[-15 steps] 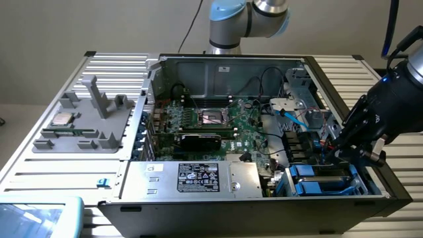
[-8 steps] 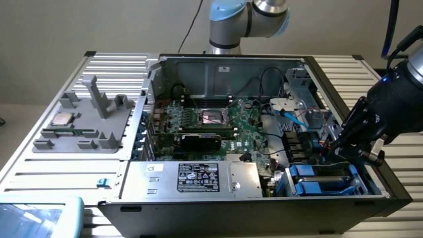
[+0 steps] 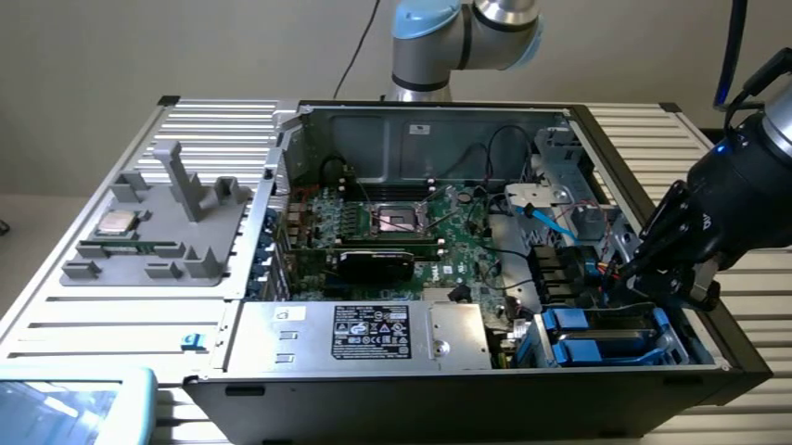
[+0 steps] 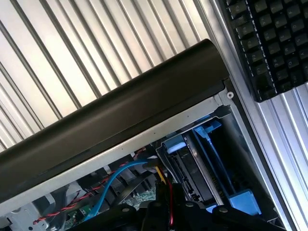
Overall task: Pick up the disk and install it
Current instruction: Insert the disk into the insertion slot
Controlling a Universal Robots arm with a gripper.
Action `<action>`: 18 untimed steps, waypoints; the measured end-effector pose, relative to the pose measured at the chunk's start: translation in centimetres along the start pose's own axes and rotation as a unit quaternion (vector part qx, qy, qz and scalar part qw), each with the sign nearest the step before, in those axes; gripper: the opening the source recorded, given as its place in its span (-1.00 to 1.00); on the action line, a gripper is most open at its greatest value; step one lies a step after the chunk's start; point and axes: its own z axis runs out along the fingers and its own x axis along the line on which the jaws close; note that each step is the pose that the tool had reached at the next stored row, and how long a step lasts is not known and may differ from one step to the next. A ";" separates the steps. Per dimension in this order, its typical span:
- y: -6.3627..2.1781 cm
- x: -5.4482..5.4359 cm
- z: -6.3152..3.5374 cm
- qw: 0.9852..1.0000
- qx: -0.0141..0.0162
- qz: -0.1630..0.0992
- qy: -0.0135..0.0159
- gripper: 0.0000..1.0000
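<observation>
- Gripper (image 3: 662, 289) was nearly shut, most likely on something thin, hung just over the disk (image 3: 600, 338) in the corner bay.
- Case wall (image 3: 728, 338) sat right beside it and cables (image 3: 559, 224) crowded the other side, so there was little room.

PC case (image 3: 409, 394) lies open on slatted table (image 3: 111, 320), w/ arm base (image 3: 421, 65) behind it and a fixture plate (image 3: 155, 250) on the table to ext. view's L, a CPU chip (image 3: 118, 222) on that plate. Inside: mobo (image 3: 409, 227) in the middle, PSU (image 3: 371, 334) before it along the front wall, drive cage (image 3: 533, 345) in the front corner at ext. view's R w/ the disk (image 4: 190, 166) in it. Gripper (image 3: 662, 292) hangs just above the cage; a keyboard (image 4: 274, 43) lies on the table beside the case.
</observation>
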 end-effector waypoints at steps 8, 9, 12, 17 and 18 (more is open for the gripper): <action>-0.15 0.1 -0.04 1.000 0.001 0.001 -0.002 -0.69; -0.18 0.1 -0.08 1.000 0.001 0.001 -0.003 -0.69; -0.26 0.2 -0.17 1.000 -0.006 0.004 -0.017 -0.69; -0.41 0.2 -0.14 0.998 -0.027 0.012 -0.057 -0.69; -0.46 0.3 -0.13 0.997 -0.031 0.014 -0.065 -0.69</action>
